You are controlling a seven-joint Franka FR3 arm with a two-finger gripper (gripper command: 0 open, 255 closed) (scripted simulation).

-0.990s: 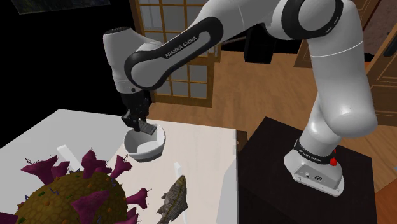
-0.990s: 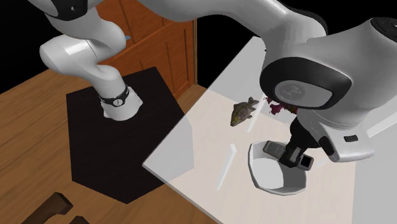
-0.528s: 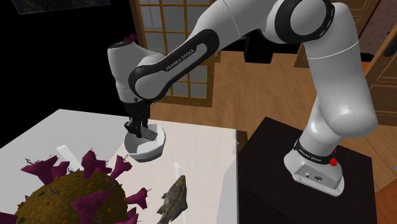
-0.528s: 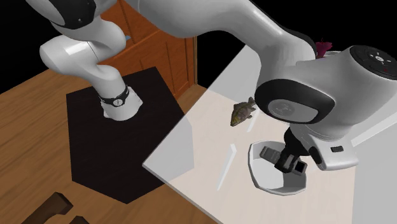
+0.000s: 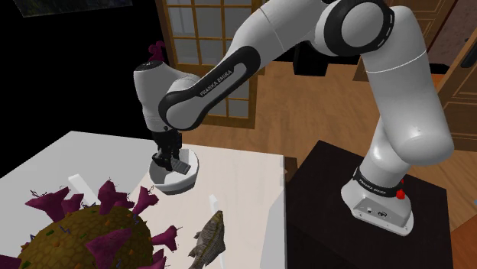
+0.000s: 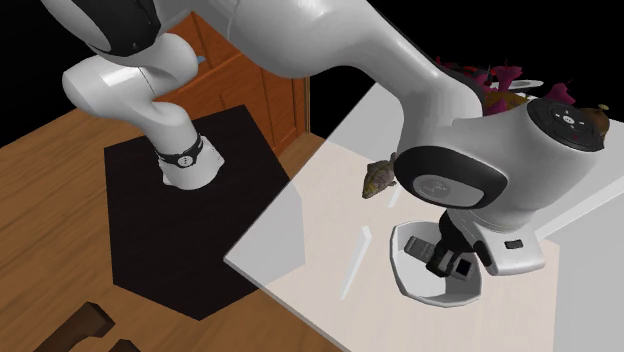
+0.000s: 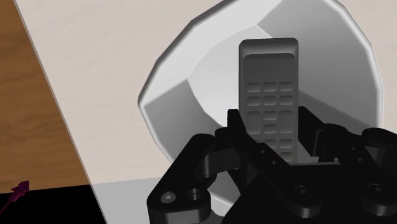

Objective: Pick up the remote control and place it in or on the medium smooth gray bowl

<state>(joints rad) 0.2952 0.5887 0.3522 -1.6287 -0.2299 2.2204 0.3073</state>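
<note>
A dark grey remote control (image 7: 268, 76) with rows of buttons is clasped at its near end between my black fingers (image 7: 236, 126). My gripper (image 7: 273, 124) is shut on it. The remote's far end reaches over the hollow of the pale grey faceted bowl (image 7: 172, 70). In the shoulder view the gripper (image 5: 167, 159) reaches down into the bowl (image 5: 187, 179), and the remote (image 5: 180, 166) slants within its rim. From the second exterior view the remote (image 6: 420, 243) lies inside the bowl (image 6: 412, 286), under the gripper (image 6: 445, 260).
On the white table (image 5: 244, 191) lie a brown fish (image 5: 206, 238), a big spiky purple-and-olive ball (image 5: 84, 229) and two thin white sticks (image 5: 211, 202). The black stand (image 5: 359, 183) is beside the table. A wooden floor and a paned door (image 5: 206, 53) lie behind.
The gripper has come down with the remote, from the bowl's rim to a little deeper inside. The hand has also turned a little. Its grip has not changed.
</note>
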